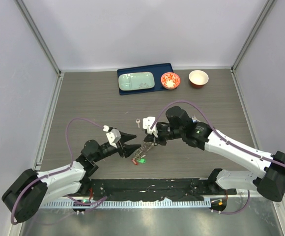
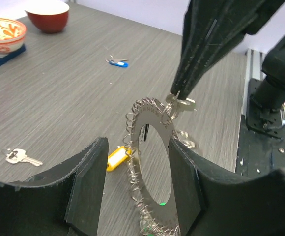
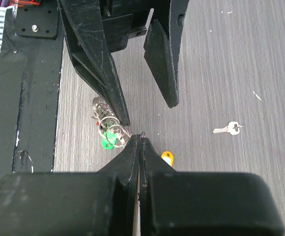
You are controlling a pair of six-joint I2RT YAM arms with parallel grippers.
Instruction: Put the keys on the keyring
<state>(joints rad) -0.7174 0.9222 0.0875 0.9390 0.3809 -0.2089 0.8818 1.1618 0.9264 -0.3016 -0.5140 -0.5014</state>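
Grey wood-grain desk [image 1: 83, 98]. Risk: w/ black left tool [image 2: 138, 145] spread wide and only black right tool [image 3: 140, 139] pressed together at its top, the large flat silver-grey gear-rimmed metal keyring [image 2: 152, 120], upright just beyond the left jaws, could tip or slip, shaking off keys hung on it. Can't tell if right tips nip keyring rim or the small silver key [image 2: 184, 103] there. Left clamps nothing. Beside keyring's foot: yellow-headed key [image 2: 115, 158]; well beyond keyring: blue-headed key [image 2: 117, 62].

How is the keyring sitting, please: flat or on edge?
On edge: the keyring hangs upright just beyond the left tool's parted fingertips, its top in the right tool.
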